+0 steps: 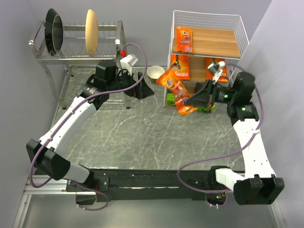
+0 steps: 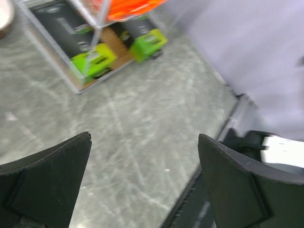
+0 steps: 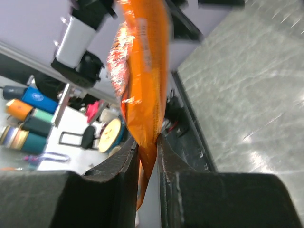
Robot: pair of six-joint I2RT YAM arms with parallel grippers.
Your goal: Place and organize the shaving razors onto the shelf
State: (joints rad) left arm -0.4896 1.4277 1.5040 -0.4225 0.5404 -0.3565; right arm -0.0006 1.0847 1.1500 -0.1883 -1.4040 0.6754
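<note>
The white wire shelf (image 1: 237,35) with wooden boards stands at the back right. One orange snack bag (image 1: 184,39) lies on its top board and two orange packs (image 1: 182,66) (image 1: 212,64) lie on the middle board. Two dark grey boxes with lime-green ends (image 2: 92,59) (image 2: 147,43) lie on the bottom board. My right gripper (image 1: 192,102) (image 3: 148,147) is shut on the lower end of another orange snack bag (image 1: 175,89) (image 3: 142,71) and holds it tilted in the air in front of the shelf. My left gripper (image 1: 137,89) (image 2: 142,175) is open and empty above the table.
A steel dish rack (image 1: 78,56) with dark pans and a tan plate stands at the back left. A white bowl (image 1: 155,72) sits between the rack and the shelf. The grey marble table (image 1: 142,137) ends at a black rail in front.
</note>
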